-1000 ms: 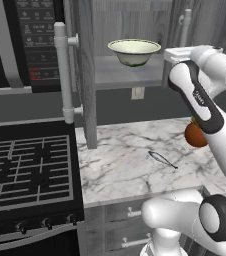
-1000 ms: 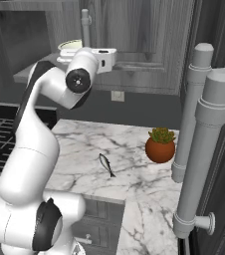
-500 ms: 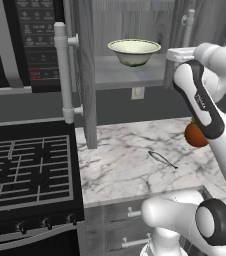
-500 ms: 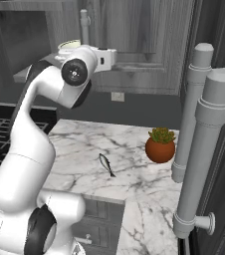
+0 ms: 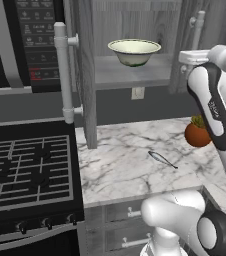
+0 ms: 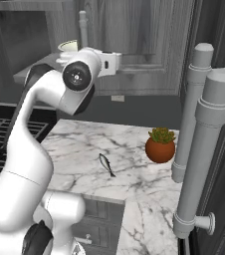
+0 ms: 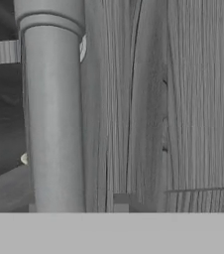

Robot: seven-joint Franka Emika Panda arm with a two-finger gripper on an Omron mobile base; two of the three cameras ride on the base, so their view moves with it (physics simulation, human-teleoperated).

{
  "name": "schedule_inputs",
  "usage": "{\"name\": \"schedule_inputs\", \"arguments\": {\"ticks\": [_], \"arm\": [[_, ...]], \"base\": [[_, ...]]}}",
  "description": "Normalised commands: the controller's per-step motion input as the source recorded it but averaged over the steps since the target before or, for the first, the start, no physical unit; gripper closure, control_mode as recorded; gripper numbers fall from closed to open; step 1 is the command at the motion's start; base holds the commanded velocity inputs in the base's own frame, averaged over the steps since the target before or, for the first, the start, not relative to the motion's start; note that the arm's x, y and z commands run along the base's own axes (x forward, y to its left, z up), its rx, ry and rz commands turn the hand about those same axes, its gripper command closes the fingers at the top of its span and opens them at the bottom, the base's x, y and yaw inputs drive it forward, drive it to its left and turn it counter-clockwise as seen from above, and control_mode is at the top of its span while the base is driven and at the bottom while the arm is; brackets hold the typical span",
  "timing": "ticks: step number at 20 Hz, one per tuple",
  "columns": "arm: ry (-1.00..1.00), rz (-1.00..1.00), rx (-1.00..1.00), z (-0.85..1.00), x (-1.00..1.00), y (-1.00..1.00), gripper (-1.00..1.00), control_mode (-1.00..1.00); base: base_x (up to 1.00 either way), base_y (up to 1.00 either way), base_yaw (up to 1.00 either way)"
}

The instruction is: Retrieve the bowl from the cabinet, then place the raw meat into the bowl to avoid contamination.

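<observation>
bowl point(image 5: 134, 51): cream-white, greenish underside | cabinet point(image 5: 87, 75): grey wood-grain | counter point(image 5: 130, 165): white-grey marble | pot point(image 6: 160, 149): orange-brown

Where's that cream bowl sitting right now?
The bowl sits on the shelf of the open cabinet at the top centre of the left base view, above the marble counter and right of the microwave.

**Arm raised, hand turned away**

The white arm point(image 5: 212, 107) rises from its base, bends at the elbow, and reaches up and forward at shelf height. Its wrist point(image 6: 106, 63) lies level, pointing away from the cameras. Whether the jaws are parted cannot be made out.
</observation>
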Motion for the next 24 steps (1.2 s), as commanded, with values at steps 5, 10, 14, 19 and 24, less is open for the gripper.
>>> {"name": "schedule_inputs", "arguments": {"ticks": [5, 10, 14, 19, 24], "arm": [[-0.01, 0.0, 0.0, 0.0, -0.47, -0.75, 1.0, -1.0], [0.0, 0.0, 0.0, 0.0, -0.43, -0.77, 1.0, -1.0], [0.0, 0.0, 0.0, 0.0, -0.46, -0.76, 1.0, -1.0], [0.0, -0.01, 0.0, 0.0, -0.45, -0.78, 1.0, -1.0], [0.01, -0.02, 0.0, 0.0, -0.4, -0.81, 1.0, -1.0]], "base": [[0.0, 0.0, 0.0], [0.0, 0.0, 0.0], [0.0, 0.0, 0.0], [0.0, 0.0, 0.0], [0.0, 0.0, 0.0]]}}
